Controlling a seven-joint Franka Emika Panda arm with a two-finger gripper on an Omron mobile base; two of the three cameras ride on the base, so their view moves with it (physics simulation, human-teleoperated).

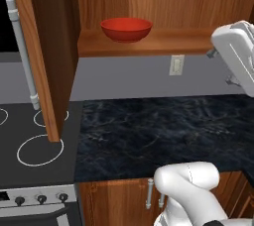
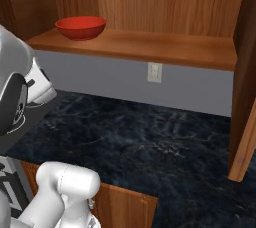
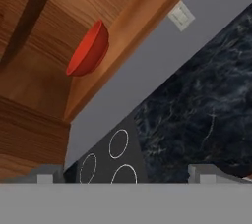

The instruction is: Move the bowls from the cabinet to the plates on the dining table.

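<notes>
**Now: red bowl on cabinet shelf, fingers spread wide and empty**

Sits upright on the wooden shelf (image 1: 163, 41) of the open cabinet (image 1: 47, 56), toward the shelf's left end and near its front edge: the red bowl (image 1: 126, 29). Stands alone there, nothing touching it. No brown bowl to be made out on the shelf.

Looks glossy and rigid, so likely slippery under a pinch and, if ceramic, breakable when dropped; probably light enough for one clean lift. Best taken at the rim, one finger inside and one outside the wall, at the side nearest the arm. A squeeze across the full width seems a poor bet, given the round, smooth flanks.

Held well apart from the bowl, off to its right and higher than the shelf, above the desk (image 1: 163, 131): the hand. Rolled hard over, so that shelf and desk run diagonally through the hand view, with the bowl (image 3: 88, 48) up and to the left and the stove rings (image 3: 118, 144) near the bottom. Fingers (image 3: 49, 174) spread about as wide as they go, gripping nothing. Elbow folded low at the desk's front edge.

Ahead, by this reading: levelling the wrist, lowering to shelf height, then reaching leftward to the rim.
</notes>
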